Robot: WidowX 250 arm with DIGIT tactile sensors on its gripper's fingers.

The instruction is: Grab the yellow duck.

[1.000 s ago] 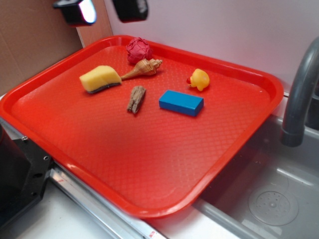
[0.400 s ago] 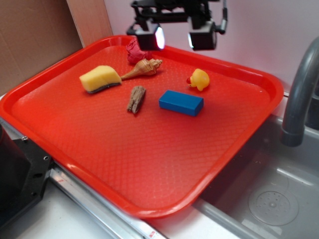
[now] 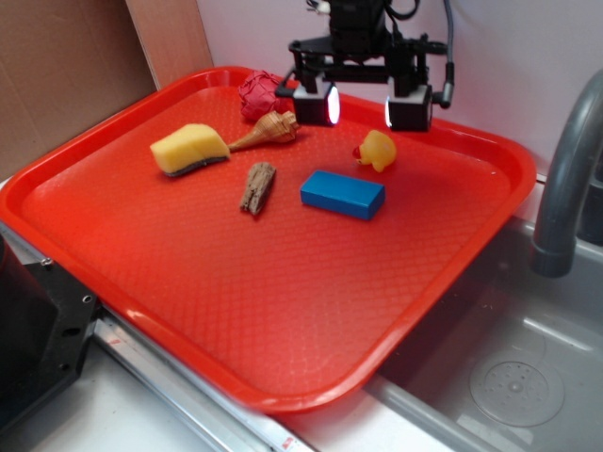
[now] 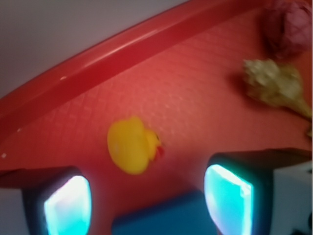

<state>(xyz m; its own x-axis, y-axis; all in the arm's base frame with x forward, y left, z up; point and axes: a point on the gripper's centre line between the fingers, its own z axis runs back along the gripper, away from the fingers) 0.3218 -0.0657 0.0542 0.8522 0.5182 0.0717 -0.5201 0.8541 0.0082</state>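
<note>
- Nearest me, the tray (image 3: 141,282) is bare across its front half; it sits on the counter beside a sink (image 3: 513,377) at 4 o'clock.
- Mid-tray lie a bark chip (image 3: 256,186) and a blue block (image 3: 342,194), with a sponge (image 3: 188,149) at 10 o'clock of the chip.
- The duck (image 3: 378,150) sits just beyond the block, at about 1 o'clock of it, beak pointing left, apart from everything else.
- A shell (image 3: 271,129) and a red ball (image 3: 261,95) lie further back, toward the far-left corner.
- My claw (image 3: 362,105) hangs over the far rim with its jaws spread wide and nothing between them; the wrist view puts the duck ahead of the gap and left of centre.
- I judge this the approach step: next I must shift to centre the duck, descend, then close, keeping clear of the block.
</note>
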